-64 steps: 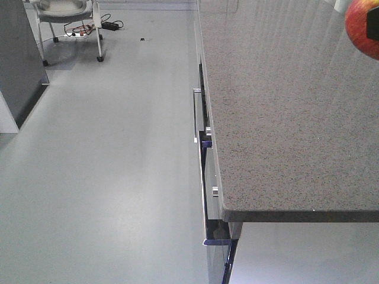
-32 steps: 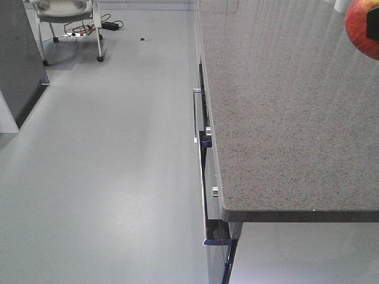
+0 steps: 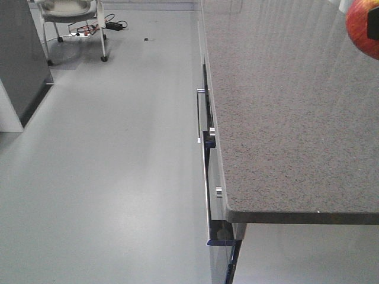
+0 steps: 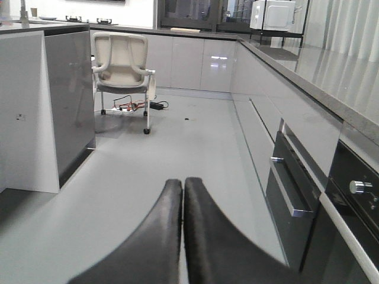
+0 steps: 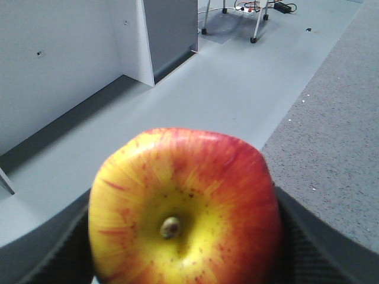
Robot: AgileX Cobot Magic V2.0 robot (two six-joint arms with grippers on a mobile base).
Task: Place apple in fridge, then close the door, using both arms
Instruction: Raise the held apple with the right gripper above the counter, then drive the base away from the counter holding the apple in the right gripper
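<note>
The apple [image 5: 183, 207], red with yellow patches and a stem dimple, fills the right wrist view. My right gripper [image 5: 185, 242] is shut on it, with a dark finger [image 5: 56, 251] on each side. In the front view the apple [image 3: 360, 26] shows at the top right edge, held above the grey counter [image 3: 284, 106]. My left gripper [image 4: 182, 186] is shut and empty, with its fingertips touching, and hangs over the bare floor. The fridge and its door are out of view.
A long speckled counter runs along the right, with drawer handles [image 3: 198, 115] and a dark oven front [image 4: 296, 201] below it. A grey island cabinet [image 3: 21, 65] stands at the left. A white wheeled chair [image 4: 121, 59] and floor cables are at the far end.
The whole scene has shifted slightly to the right in the front view, so the base has moved a little. The apple stays at the same spot in the frame, still held.
</note>
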